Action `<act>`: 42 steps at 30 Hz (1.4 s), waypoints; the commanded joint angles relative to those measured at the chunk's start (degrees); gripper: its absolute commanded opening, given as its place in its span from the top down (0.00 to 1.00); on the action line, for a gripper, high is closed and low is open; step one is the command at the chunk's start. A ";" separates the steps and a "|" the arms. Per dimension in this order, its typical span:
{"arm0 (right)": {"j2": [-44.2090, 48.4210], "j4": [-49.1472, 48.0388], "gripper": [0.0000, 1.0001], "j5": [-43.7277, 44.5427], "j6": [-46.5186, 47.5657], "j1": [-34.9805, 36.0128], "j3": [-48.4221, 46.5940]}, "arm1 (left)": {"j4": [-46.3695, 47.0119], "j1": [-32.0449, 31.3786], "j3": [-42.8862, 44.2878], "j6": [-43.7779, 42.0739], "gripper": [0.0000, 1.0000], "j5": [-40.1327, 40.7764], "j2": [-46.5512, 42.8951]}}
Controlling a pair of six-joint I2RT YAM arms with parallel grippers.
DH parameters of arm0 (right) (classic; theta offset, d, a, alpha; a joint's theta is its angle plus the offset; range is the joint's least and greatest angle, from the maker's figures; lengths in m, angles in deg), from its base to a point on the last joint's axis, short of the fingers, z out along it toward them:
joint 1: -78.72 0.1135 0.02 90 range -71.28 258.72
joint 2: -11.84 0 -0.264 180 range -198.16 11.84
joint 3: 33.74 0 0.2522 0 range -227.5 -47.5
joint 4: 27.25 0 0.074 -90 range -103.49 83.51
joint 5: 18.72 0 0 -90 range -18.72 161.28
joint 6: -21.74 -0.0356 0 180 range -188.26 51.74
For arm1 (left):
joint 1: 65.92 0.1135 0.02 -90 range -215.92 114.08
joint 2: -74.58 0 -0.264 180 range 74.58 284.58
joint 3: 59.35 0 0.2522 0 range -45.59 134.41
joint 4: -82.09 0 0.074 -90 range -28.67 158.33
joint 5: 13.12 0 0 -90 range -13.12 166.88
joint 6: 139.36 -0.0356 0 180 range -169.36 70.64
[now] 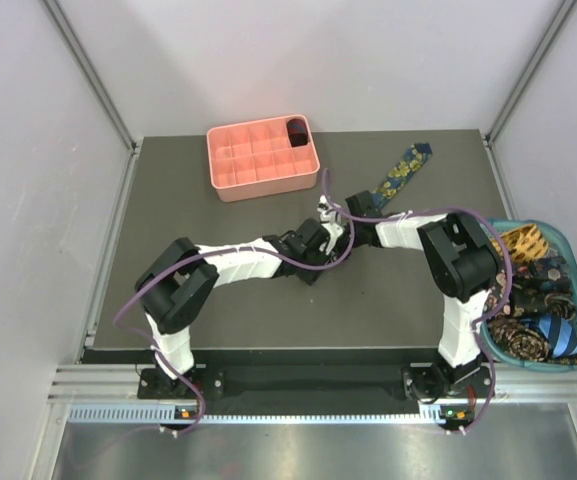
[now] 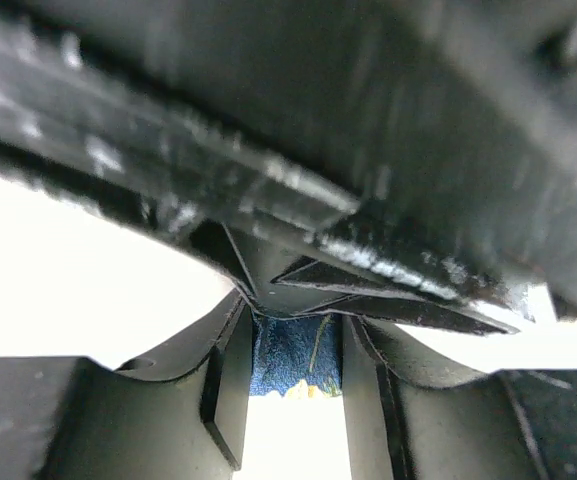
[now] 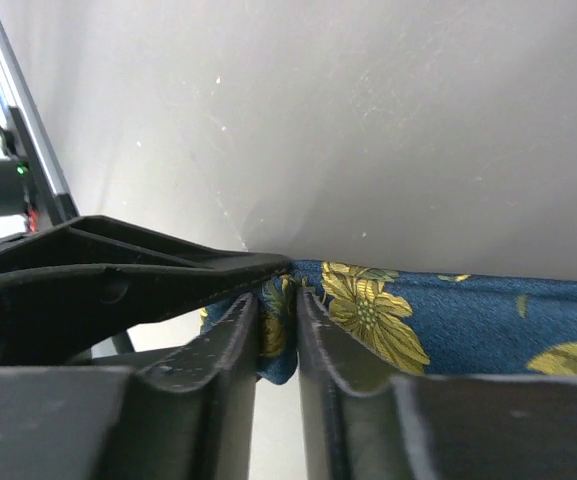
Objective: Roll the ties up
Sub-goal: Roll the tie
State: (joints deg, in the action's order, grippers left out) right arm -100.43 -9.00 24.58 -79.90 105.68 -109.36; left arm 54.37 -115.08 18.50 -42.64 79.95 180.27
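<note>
A navy tie with yellow flowers (image 1: 404,170) lies stretched on the dark table, its pointed end at the back right. Its near end runs under both grippers at the table's middle. My right gripper (image 3: 278,300) is shut on a fold of this tie (image 3: 468,320); in the top view the right gripper (image 1: 338,212) sits at the tie's near end. My left gripper (image 1: 324,232) meets it from the left. In the left wrist view its narrowly spaced fingers (image 2: 223,390) hold blue fabric (image 2: 290,358) between them. A dark maroon coil (image 1: 296,131) sits in the tray's back right cell.
The salmon-pink grid tray (image 1: 238,170) stands at the back, left of centre. A teal basket (image 1: 568,240) with several loose ties stands off the table's right edge beside the right arm. The two wrists crowd each other at the table's middle.
</note>
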 commanded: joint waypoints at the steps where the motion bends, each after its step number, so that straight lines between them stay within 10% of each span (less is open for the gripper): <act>1: 1.17 -4.05 0.75 0.03 -2.42 -2.52 -0.01 | -1.60 0.12 -4.15 2.24 0.71 -0.70 -0.13; 15: 12.05 -15.03 0.68 7.93 -12.61 -8.85 7.54 | -2.74 0.12 -4.51 2.42 0.74 -2.11 0.83; 23: 29.35 -23.56 0.69 23.30 -14.20 -6.58 30.29 | -9.85 0.21 -0.11 4.96 0.74 -1.58 1.54; 35: 52.84 -17.14 0.67 56.26 -10.17 21.71 42.35 | -19.44 0.13 7.71 5.32 0.75 -2.81 4.79; 42: 50.22 -15.57 0.62 71.73 -2.96 40.68 38.41 | -21.11 0.21 10.08 5.32 0.76 -5.44 6.46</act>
State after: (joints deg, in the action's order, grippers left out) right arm -48.65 -24.41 85.57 -87.75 140.12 -67.57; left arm 39.05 -114.62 28.12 -38.14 78.09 184.62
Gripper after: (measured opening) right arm 0.370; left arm 0.384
